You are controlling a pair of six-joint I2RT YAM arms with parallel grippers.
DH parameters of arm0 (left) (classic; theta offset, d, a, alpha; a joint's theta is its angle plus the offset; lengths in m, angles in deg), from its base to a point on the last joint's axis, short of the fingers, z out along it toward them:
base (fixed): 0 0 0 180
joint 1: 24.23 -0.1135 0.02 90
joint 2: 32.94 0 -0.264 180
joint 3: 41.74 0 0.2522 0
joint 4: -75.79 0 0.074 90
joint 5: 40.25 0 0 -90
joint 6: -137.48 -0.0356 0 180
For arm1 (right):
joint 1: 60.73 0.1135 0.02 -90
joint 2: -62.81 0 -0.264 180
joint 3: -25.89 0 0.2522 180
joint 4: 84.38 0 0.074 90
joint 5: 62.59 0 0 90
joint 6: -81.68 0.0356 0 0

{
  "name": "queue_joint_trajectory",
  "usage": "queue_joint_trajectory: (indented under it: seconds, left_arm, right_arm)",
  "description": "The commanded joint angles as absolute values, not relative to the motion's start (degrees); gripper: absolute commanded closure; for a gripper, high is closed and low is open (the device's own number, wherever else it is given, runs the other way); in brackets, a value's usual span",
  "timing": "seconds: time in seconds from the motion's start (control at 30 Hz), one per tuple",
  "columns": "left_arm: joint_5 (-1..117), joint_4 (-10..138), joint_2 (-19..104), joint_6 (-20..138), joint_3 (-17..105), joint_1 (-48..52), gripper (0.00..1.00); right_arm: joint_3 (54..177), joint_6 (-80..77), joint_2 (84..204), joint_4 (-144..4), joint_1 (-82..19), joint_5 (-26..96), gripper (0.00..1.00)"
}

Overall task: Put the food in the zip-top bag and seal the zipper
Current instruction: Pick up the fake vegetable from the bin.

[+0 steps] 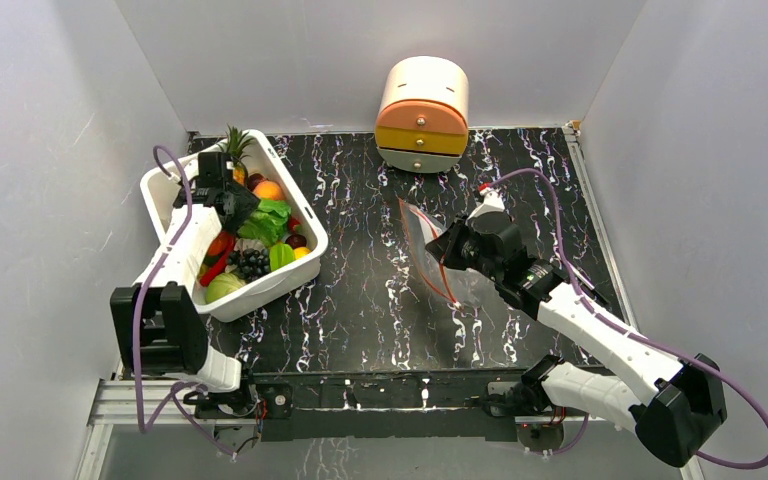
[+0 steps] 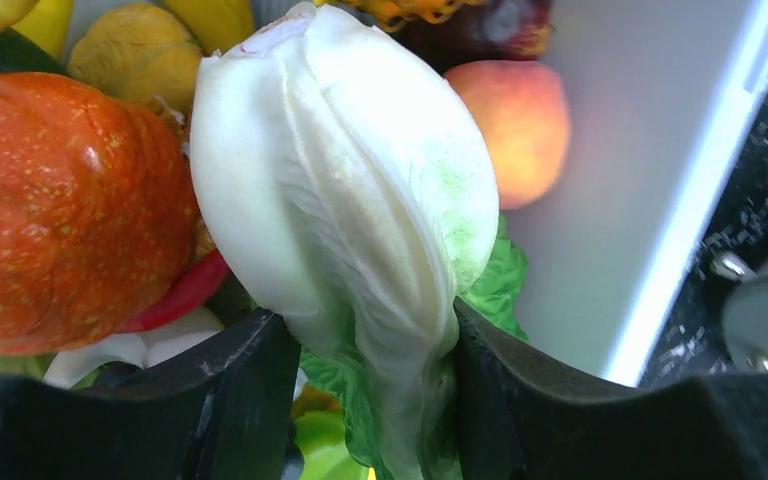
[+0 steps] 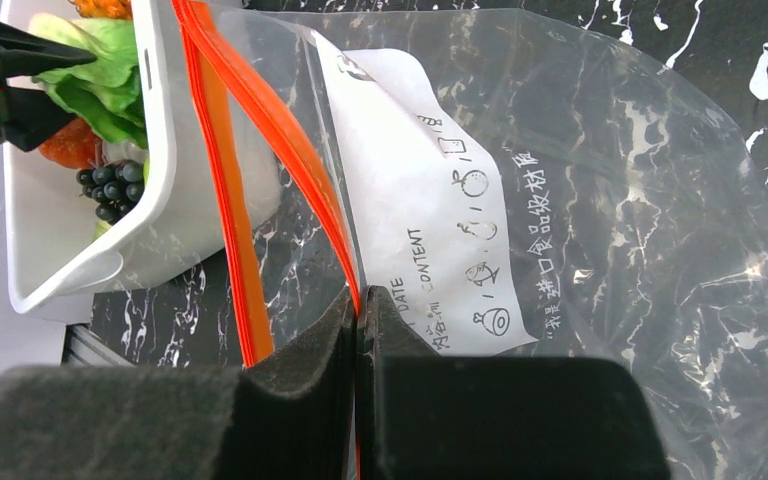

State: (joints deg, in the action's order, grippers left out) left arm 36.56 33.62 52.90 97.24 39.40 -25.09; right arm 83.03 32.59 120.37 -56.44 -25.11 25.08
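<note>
Cabbage (image 2: 360, 200) clamped in left tool (image 2: 365, 345), wrist view shows; right tool (image 3: 357, 312) pinches zipper (image 3: 265, 112).

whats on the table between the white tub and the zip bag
Nothing: in the top view only bare marbled tabletop separates the white tub from the zip-top bag.
</note>
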Motion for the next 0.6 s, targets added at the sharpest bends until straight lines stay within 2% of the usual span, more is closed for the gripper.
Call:
queue_joint_trajectory:
  seconds: [0.0,0.37,0.57]
  left_arm:
    - [43.0,34.9,47.0,91.5,39.0,-25.3,0.52]
    - [52.4,31.0,40.3,84.2,42.5,-25.3,0.53]
    - [69.0,32.6,38.7,82.7,44.5,-25.2,0.53]
  right_arm:
    - [85.9,33.8,118.9,-57.3,-25.1,25.3,1.00]
    - [87.7,36.6,120.6,-57.4,-25.1,23.8,1.00]
    - [87.8,37.6,121.9,-59.9,-25.0,22.3,1.00]
